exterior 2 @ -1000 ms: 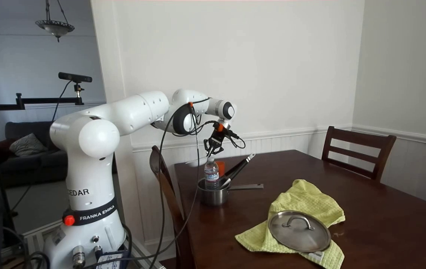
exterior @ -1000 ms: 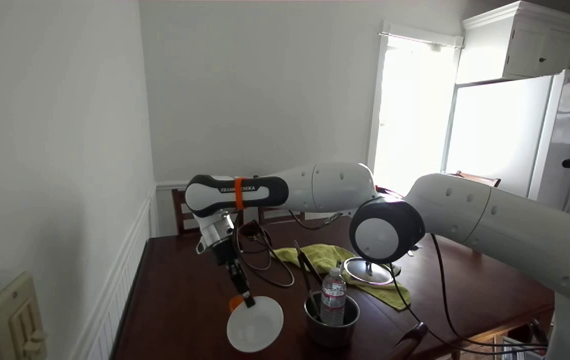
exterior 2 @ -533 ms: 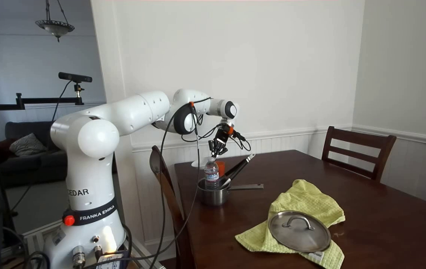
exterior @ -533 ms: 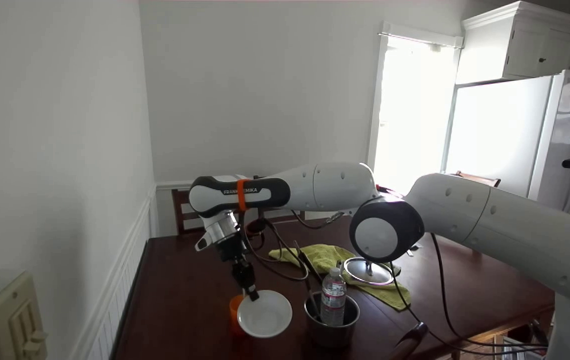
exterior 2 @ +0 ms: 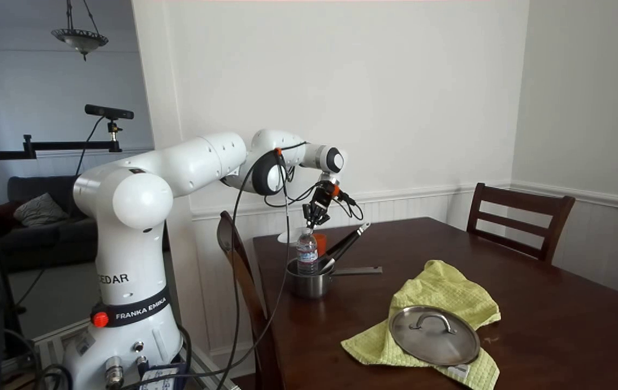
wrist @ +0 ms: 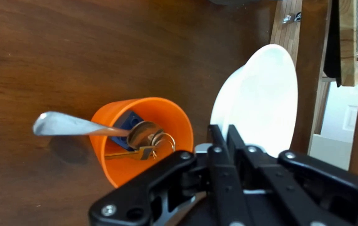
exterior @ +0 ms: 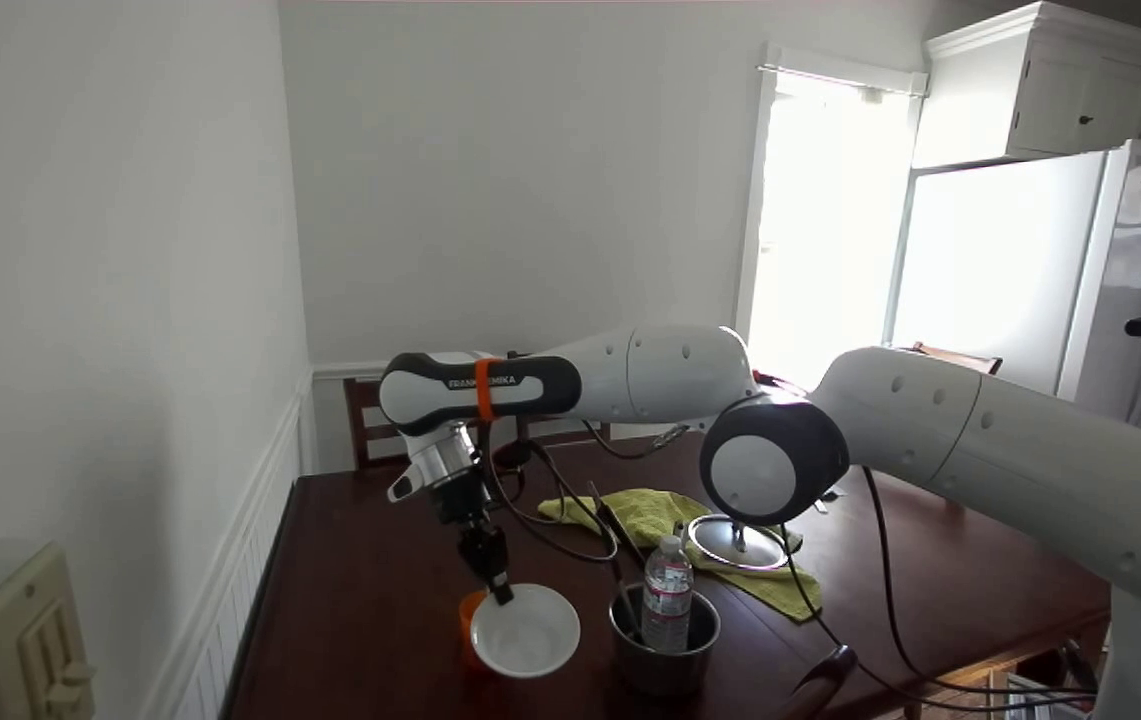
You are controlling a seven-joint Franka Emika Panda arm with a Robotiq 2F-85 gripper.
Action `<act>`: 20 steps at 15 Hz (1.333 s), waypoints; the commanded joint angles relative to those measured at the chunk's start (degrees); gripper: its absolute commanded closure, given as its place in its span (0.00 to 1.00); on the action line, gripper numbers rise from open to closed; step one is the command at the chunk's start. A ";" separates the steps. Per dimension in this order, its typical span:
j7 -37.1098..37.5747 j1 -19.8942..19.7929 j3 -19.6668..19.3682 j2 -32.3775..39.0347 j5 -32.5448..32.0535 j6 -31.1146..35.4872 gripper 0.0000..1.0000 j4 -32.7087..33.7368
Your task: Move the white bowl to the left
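One brown table (exterior 2: 547, 319) bears one green towel (exterior 2: 444, 284), one metal pot (exterior 2: 310, 286) and, on the towel, one lid (exterior 2: 434, 342). The gripper (wrist: 223, 127) is narrow, pinching one white bowl (wrist: 263, 103) by its rim; the bowl tilts outward beyond the gripper tips, and I cannot tell whether it touches the table. One water bottle (exterior 2: 307, 253) stands in the pot. One orange cup (wrist: 169, 114), near the bowl, holds one spoon (wrist: 83, 126) and one blue block (wrist: 127, 121).

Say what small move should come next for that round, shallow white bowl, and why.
Perhaps level the white bowl before release: the black end effector holds it tilted near the round, orange, plastic-looking cup, and the bowl might topple otherwise.
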 commanded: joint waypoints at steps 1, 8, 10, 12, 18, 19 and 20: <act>5.05 0.32 2.04 2.26 3.74 3.49 0.98 1.91; 5.51 4.93 1.43 4.18 1.70 8.45 0.98 1.41; 3.76 5.80 1.44 4.49 1.19 7.79 0.98 1.15; 2.66 6.24 1.45 4.89 1.11 7.29 0.98 1.13; 2.52 3.99 1.43 5.86 2.14 7.60 0.98 1.80; 2.22 3.33 1.35 5.65 2.12 7.97 0.98 1.94; 1.95 2.70 1.33 4.89 2.15 8.81 0.98 0.83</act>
